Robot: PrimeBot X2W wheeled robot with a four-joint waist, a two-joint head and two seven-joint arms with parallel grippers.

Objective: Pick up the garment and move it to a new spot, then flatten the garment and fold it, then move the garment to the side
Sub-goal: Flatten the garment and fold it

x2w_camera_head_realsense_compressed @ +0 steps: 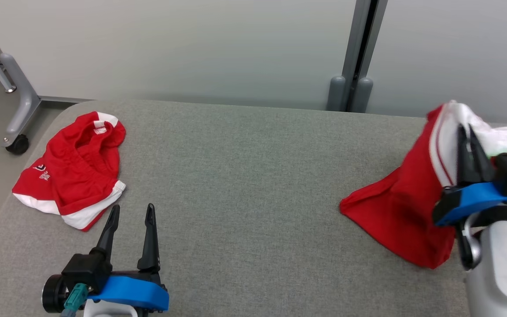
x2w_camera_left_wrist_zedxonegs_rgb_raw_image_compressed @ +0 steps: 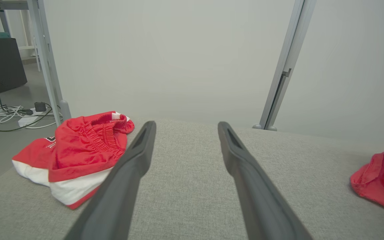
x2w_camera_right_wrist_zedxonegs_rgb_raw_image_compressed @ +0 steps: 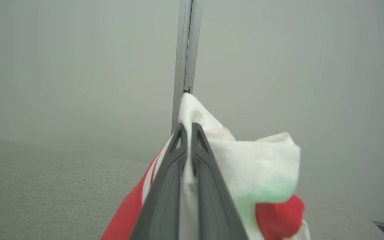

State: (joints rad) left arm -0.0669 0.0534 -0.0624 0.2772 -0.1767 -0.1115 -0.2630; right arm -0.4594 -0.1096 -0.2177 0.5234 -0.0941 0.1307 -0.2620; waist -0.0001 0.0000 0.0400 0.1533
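Note:
A red garment with a white band [x2w_camera_head_realsense_compressed: 401, 202] hangs at the right of the grey table [x2w_camera_head_realsense_compressed: 244, 176], its top lifted and its lower red part still resting on the surface. My right gripper [x2w_camera_head_realsense_compressed: 467, 128] is shut on the white band, and in the right wrist view that cloth [x2w_camera_right_wrist_zedxonegs_rgb_raw_image_compressed: 245, 160] is pinched between the closed fingers [x2w_camera_right_wrist_zedxonegs_rgb_raw_image_compressed: 165, 180]. My left gripper [x2w_camera_head_realsense_compressed: 131, 210] stands open low at the left with nothing between its fingers [x2w_camera_left_wrist_zedxonegs_rgb_raw_image_compressed: 135, 160]. The hanging garment's red edge [x2w_camera_left_wrist_zedxonegs_rgb_raw_image_compressed: 382, 180] shows at the far right of the left wrist view.
A second red and white garment [x2w_camera_head_realsense_compressed: 75, 169] lies crumpled at the table's left, just beyond my left gripper, also seen as a heap [x2w_camera_left_wrist_zedxonegs_rgb_raw_image_compressed: 75, 150]. A wheeled grey frame leg [x2w_camera_head_realsense_compressed: 18, 110] stands off the left corner. A grey post [x2w_camera_head_realsense_compressed: 357, 53] rises behind the table. Cables [x2w_camera_left_wrist_zedxonegs_rgb_raw_image_compressed: 15, 115] lie on the floor.

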